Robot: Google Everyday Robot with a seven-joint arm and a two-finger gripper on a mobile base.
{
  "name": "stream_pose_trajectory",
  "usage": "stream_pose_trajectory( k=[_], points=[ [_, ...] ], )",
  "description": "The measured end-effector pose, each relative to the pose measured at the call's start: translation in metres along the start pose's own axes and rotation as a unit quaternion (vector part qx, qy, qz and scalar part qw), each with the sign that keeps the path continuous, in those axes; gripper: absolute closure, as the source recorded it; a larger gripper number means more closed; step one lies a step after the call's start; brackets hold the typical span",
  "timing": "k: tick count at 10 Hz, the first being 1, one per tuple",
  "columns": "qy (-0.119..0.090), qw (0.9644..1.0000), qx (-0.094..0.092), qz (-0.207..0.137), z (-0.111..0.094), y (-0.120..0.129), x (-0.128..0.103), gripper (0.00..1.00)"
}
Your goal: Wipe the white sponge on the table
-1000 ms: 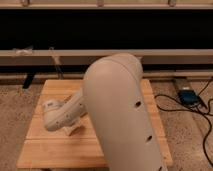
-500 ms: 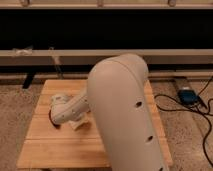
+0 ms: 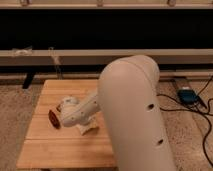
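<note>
The light-wood table (image 3: pixel 50 145) stands in the middle of the camera view. My big white arm reaches over it from the right. The gripper (image 3: pixel 86 126) is low over the table's middle, pointing down at the planks. A small off-white piece (image 3: pixel 90 130) shows right under it, on the wood. I cannot tell whether that piece is the white sponge or part of the gripper. The arm's wrist (image 3: pixel 75 114) hides whatever lies behind it.
A red-orange round thing (image 3: pixel 52 118) peeks out left of the wrist. A blue box (image 3: pixel 186 95) with black cables lies on the floor to the right. A long bench and dark wall run behind.
The wrist and gripper have slid a little to the right across the table top, staying low. The arm's bulk has shifted right with them.
</note>
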Motion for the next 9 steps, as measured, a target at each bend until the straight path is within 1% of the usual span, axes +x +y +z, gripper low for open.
stream_pose_trajectory(
  k=[3, 4, 5, 6, 9],
  points=[
    [-0.007, 0.9994, 0.004, -0.035, -0.013, 0.021, -0.027, 1.00],
    [-0.014, 0.9988, 0.011, -0.046, -0.021, 0.023, -0.037, 0.99],
    [-0.020, 0.9982, 0.018, -0.053, -0.027, 0.021, -0.044, 0.94],
    [-0.023, 0.9979, 0.025, -0.055, -0.032, 0.018, -0.047, 0.86],
    [-0.030, 0.9964, 0.047, -0.064, -0.048, -0.001, -0.067, 0.56]
  ],
)
